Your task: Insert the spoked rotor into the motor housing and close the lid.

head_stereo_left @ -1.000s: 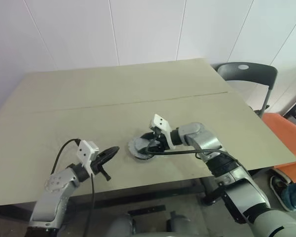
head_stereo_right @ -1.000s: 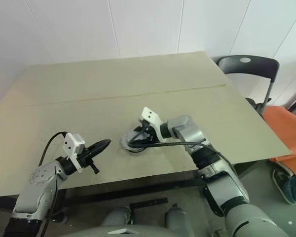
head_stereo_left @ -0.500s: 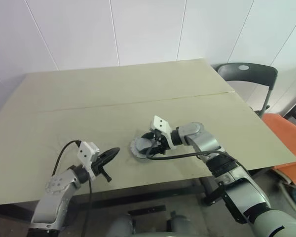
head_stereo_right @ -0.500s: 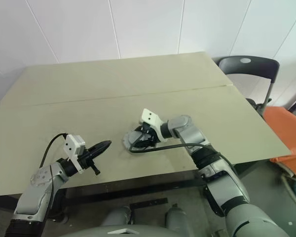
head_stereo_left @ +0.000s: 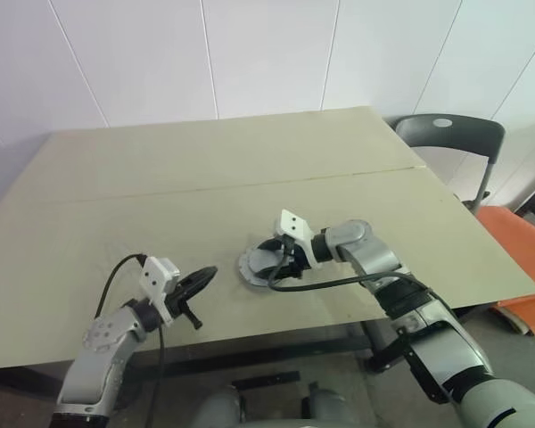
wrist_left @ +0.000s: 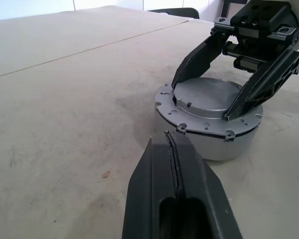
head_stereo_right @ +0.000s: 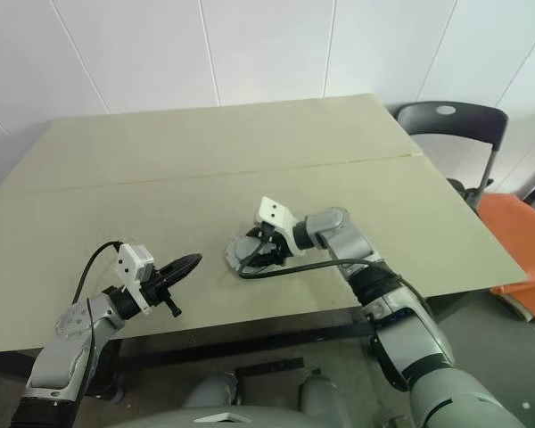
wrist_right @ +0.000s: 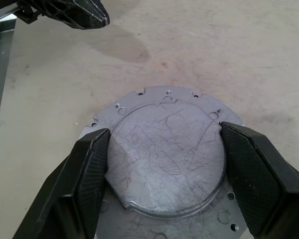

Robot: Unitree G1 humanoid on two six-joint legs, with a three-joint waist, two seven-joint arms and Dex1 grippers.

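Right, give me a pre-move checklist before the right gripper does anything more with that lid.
1. Lid lies flat on the grey motor housing: ok; its notched edge follows the flange.
2. Right gripper straddles the lid, one finger at each edge: ok; firm contact: cannot tell.
3. Rotor seated inside: cannot tell, the lid covers the interior.
4. Left gripper shut, empty and apart from the housing: ok.
5. Housing flat on the table: ok.
6. Black cable from the right arm hangs in a loose loop from the wrist back along the arm: not ok, it could snag.
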